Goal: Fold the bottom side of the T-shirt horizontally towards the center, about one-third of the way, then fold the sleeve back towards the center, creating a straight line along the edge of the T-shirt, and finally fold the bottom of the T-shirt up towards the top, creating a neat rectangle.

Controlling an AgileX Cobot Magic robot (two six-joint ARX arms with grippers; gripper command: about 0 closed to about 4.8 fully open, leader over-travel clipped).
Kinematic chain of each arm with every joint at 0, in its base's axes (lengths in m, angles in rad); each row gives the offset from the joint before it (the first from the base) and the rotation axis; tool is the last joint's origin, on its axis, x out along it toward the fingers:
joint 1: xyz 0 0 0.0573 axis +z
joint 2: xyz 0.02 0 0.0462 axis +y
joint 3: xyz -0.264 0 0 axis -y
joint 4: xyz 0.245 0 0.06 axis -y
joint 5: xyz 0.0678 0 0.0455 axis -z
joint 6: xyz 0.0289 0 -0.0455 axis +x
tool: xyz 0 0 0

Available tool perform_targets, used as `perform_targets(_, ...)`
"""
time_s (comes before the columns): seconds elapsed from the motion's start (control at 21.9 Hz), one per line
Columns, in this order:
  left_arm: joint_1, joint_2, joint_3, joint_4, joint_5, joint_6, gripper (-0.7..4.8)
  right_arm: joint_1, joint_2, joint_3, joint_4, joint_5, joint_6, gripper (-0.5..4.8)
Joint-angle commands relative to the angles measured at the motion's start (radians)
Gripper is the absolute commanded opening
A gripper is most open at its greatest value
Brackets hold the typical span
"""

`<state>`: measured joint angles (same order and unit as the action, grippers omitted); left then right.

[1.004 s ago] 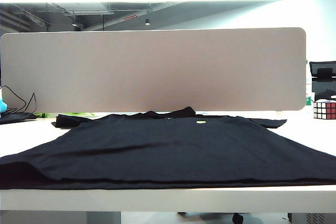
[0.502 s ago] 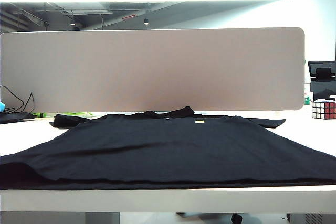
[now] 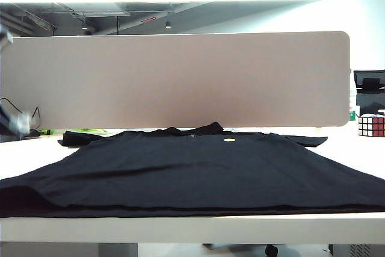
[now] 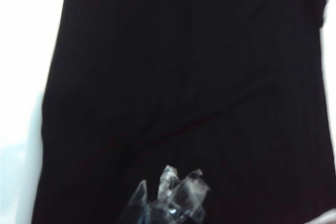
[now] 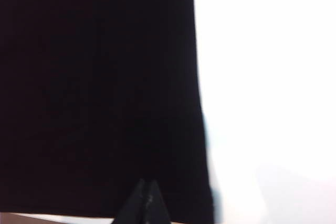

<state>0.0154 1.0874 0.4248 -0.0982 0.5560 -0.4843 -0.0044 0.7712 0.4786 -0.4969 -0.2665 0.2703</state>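
Note:
The black T-shirt (image 3: 192,173) lies flat on the white table (image 3: 192,228). Its collar (image 3: 195,129) and tiny yellow mark (image 3: 230,140) are at the far side. The bottom of the T-shirt (image 3: 192,210) runs along the table's front edge. A sleeve (image 3: 78,138) sticks out at the far left and another (image 3: 308,141) at the far right. My left gripper (image 4: 176,179) hangs shut over the black fabric (image 4: 184,77), holding nothing. My right gripper (image 5: 146,184) is shut and empty above the shirt (image 5: 94,87), near its straight side edge beside bare table (image 5: 262,77). Neither gripper shows clearly in the exterior view.
A wide beige divider panel (image 3: 180,79) stands behind the shirt. A Rubik's cube (image 3: 371,126) sits at the far right of the table. A blurred grey shape (image 3: 15,123) shows at the far left edge, over the black cables there.
The shirt has not moved. A blurred grey shape has come into the exterior view at the far left edge, where cables and a blue object showed before.

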Motion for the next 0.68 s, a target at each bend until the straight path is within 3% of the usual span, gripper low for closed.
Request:
perform_targets(0.05, 0.006, 0.054, 0.002, -0.103, -0.012, 0.101, -0.06, -0.011, 0.201, 0.142, -0.115, -0.006, -0.101, 0.56)
perform_targets(0.27, 0.113, 0.053, 0.003, -0.294, 0.006, 0.197, 0.03, -0.035, 0.369, 0.238, -0.236, -0.023, -0.176, 0.88)
perform_targets(0.36, 0.161, 0.053, 0.003, -0.374, 0.009, 0.226, 0.66, -0.056, 0.379, 0.237, -0.244, -0.024, -0.191, 0.91)
perform_targets(0.46, 0.174, 0.053, 0.004, -0.385, 0.048, 0.222, 0.9, -0.085, 0.379, 0.237, -0.256, -0.024, -0.2, 1.15)
perform_targets(0.68, 0.174, 0.053, 0.005, -0.387, 0.072, 0.222, 0.94, -0.141, 0.382, 0.237, -0.285, -0.034, -0.222, 1.97)
